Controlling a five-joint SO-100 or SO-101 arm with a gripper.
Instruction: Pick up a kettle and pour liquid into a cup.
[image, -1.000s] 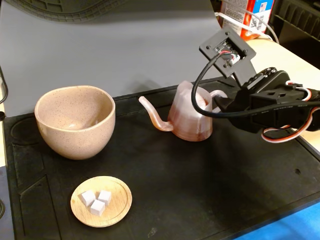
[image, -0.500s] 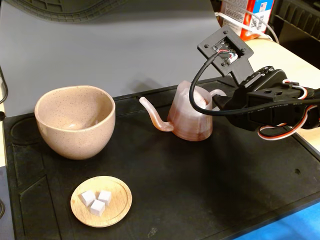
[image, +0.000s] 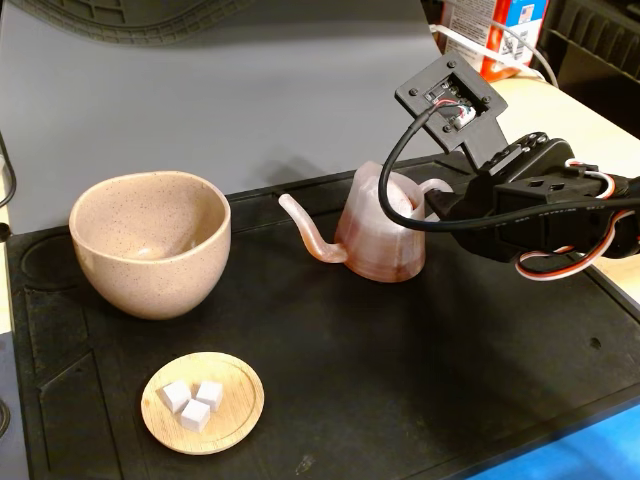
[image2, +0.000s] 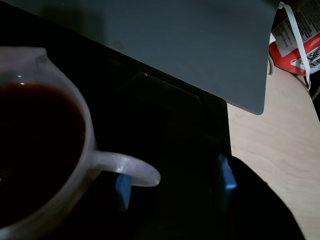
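Observation:
The pink ridged kettle (image: 380, 230) stands on the black mat (image: 400, 380), its thin spout pointing left toward the speckled beige cup (image: 150, 245). The wrist view looks down into the kettle (image2: 75, 190), which holds dark reddish-brown liquid (image2: 35, 145). My gripper (image: 436, 206) sits at the kettle's right side by the loop handle (image2: 127, 167). It is open (image2: 175, 181). The blue-tipped fingers (image2: 227, 172) stand a little apart, and the handle's end lies between them, close to the left finger. I cannot tell if anything touches. The cup looks empty.
A small wooden saucer (image: 203, 402) with three white cubes lies at the front left of the mat. A grey board (image: 220, 90) rises behind the mat. A red and white carton (image: 490, 30) stands on the pale table at the back right.
The arm shifted slightly up and left toward the kettle's handle a second ago, then held still. Kettle, cup and saucer have not moved.

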